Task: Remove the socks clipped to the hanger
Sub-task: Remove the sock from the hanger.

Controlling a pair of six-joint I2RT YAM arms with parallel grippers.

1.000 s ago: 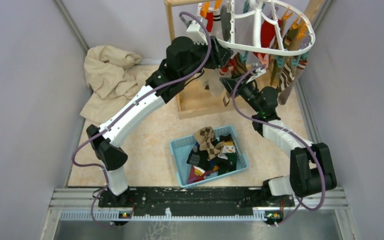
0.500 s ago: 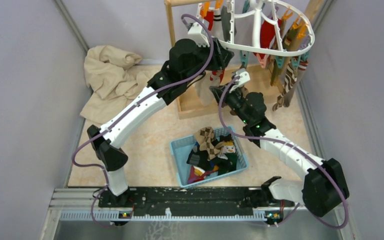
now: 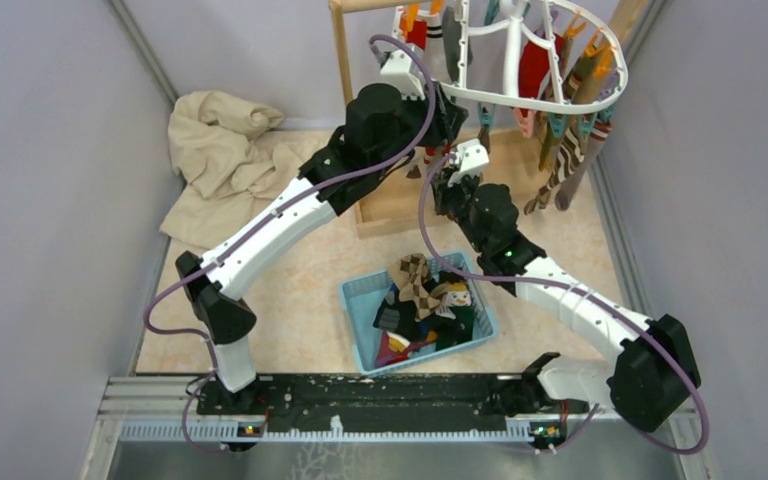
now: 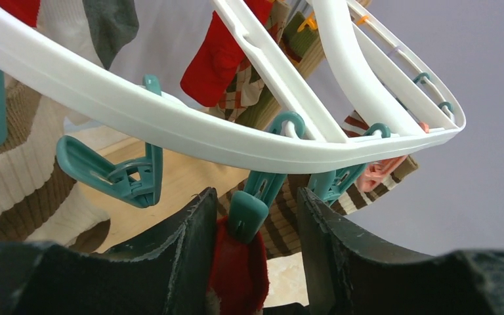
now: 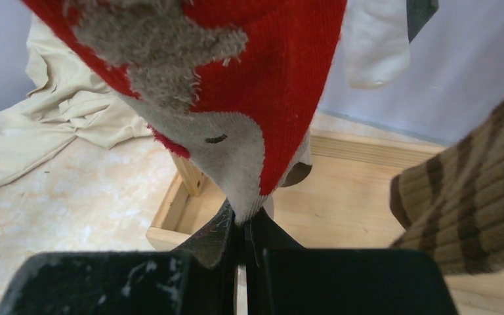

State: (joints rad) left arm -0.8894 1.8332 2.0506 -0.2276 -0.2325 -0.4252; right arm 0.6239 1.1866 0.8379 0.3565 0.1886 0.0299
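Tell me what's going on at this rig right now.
Two arms are working a red sock off the white hanger. The left gripper, jaws open, straddles the teal clip holding it, while the right gripper is shut on the sock's lower tip. Several loose socks lie in the blue basket; brown striped socks hang clipped.

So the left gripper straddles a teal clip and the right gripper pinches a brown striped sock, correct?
No. The right wrist view shows the right gripper pinching the tip of the red sock. The left gripper does straddle the teal clip.
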